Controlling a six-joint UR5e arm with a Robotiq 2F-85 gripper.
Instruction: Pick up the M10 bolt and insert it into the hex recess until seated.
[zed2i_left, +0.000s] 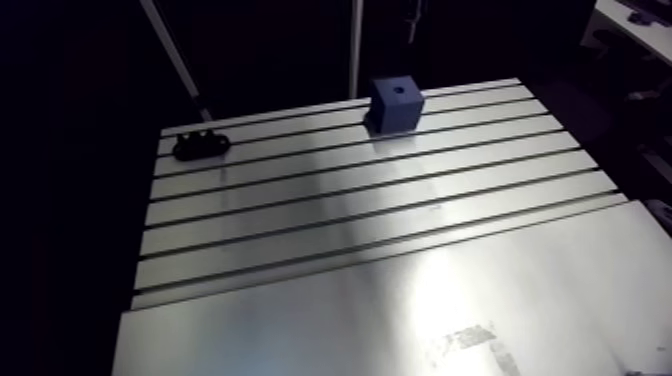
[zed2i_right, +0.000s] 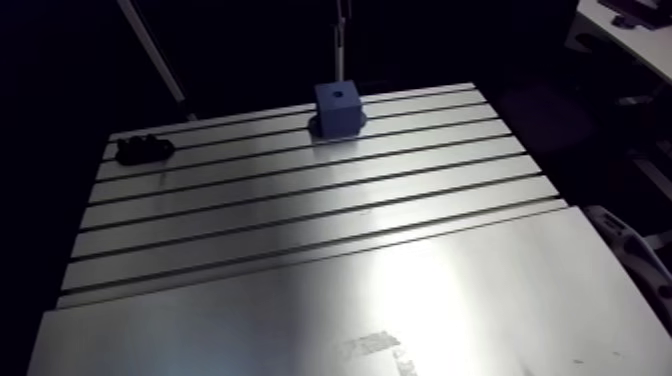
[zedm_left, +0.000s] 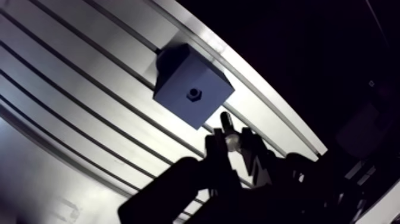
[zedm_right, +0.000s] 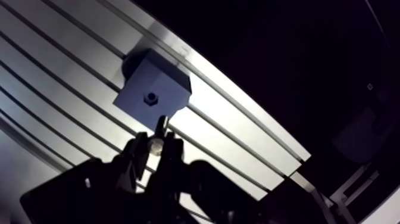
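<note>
Pincer (zedm_left: 230, 143) pinching M10 bolt (zedm_left: 225, 123), tip near blue block (zed2i_left: 396, 105), hex recess (zedm_left: 193, 93) in its top face, block at bench (zed2i_left: 400, 235) far edge, dark item (zed2i_left: 202, 145), possibly a clamp, far left.

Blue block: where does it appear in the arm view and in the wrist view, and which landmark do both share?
Arm view: block near the far edge of the table.
Wrist view: just ahead of the gripper and its bolt.
Shared landmark: the recess in its top.
</note>
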